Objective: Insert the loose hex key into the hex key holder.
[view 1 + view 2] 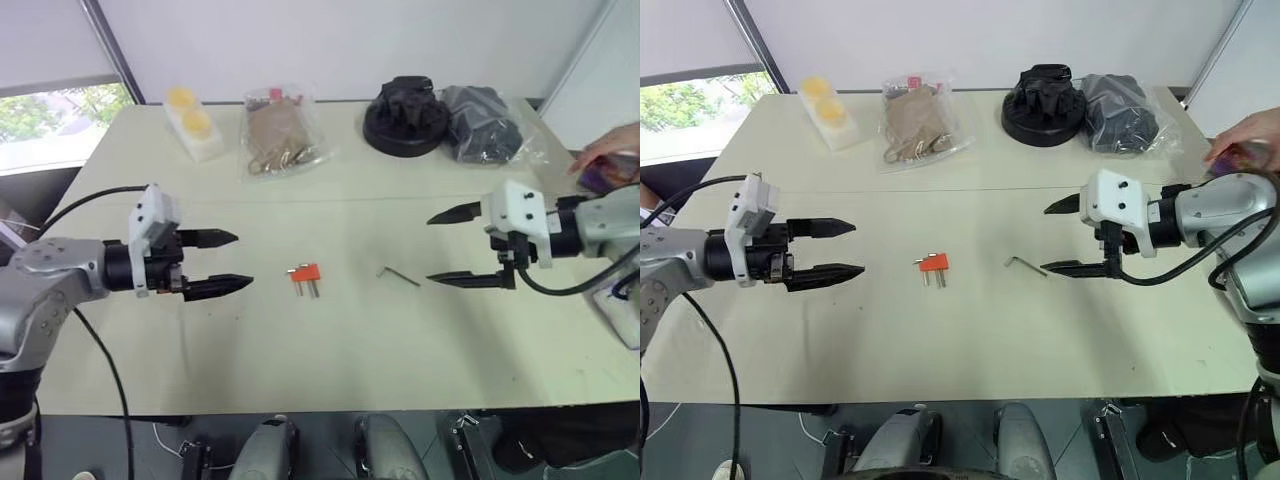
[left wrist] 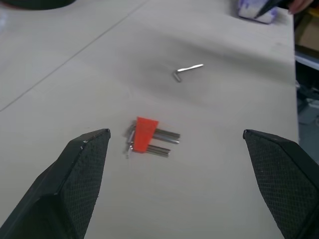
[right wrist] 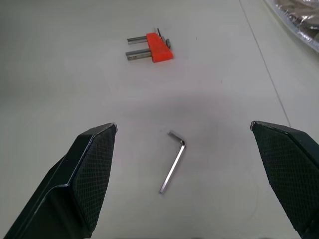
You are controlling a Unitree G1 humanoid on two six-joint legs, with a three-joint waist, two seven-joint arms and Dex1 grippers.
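The hex key holder, a small red-orange block with short grey keys sticking out toward me, lies flat near the table's middle. Just to its right lies the loose hex key, a thin grey L-shaped rod, also flat on the table. My left gripper hovers open to the left of the holder, fingers pointing at it, nothing between them. On the other side my right gripper hangs open right of the loose key, pointing left. The holder and the key lie apart, untouched.
Along the table's far edge stand a clear box with yellow items, a plastic bag of brownish goods, a black round object and a bagged dark item. A person's hand holds something purple at the far right.
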